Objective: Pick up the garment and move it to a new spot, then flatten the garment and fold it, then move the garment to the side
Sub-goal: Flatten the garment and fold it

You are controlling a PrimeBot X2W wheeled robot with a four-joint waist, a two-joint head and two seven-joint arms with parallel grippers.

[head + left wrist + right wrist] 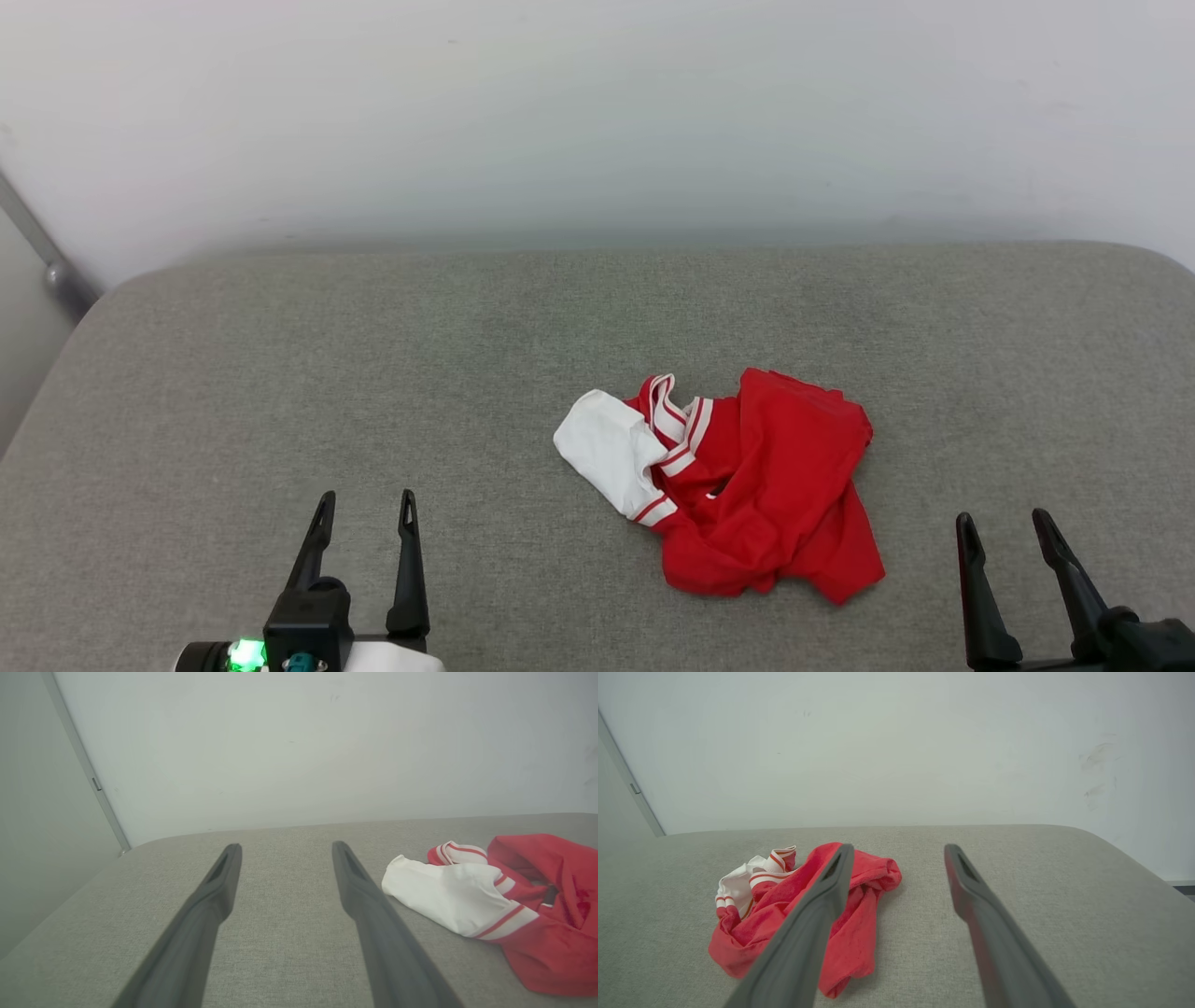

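The garment (747, 485) is a red T-shirt with a white sleeve and red-striped white trim, lying crumpled on the grey cushioned surface (467, 373), right of centre. My left gripper (366, 504) stands open near the front edge, well to the left of the cloth, nothing between its fingers. My right gripper (1004, 523) is open too, just right of the shirt's lower corner and apart from it. The left wrist view has the garment (514, 905) to the right of the left gripper (286, 848). In the right wrist view the garment (784, 905) lies left of the right gripper (899, 848), partly behind one finger.
A pale wall (597, 112) rises directly behind the surface's far edge. A grey metal rail (42, 257) runs down at the far left corner. The cushion's rounded corners fall away at the left and right.
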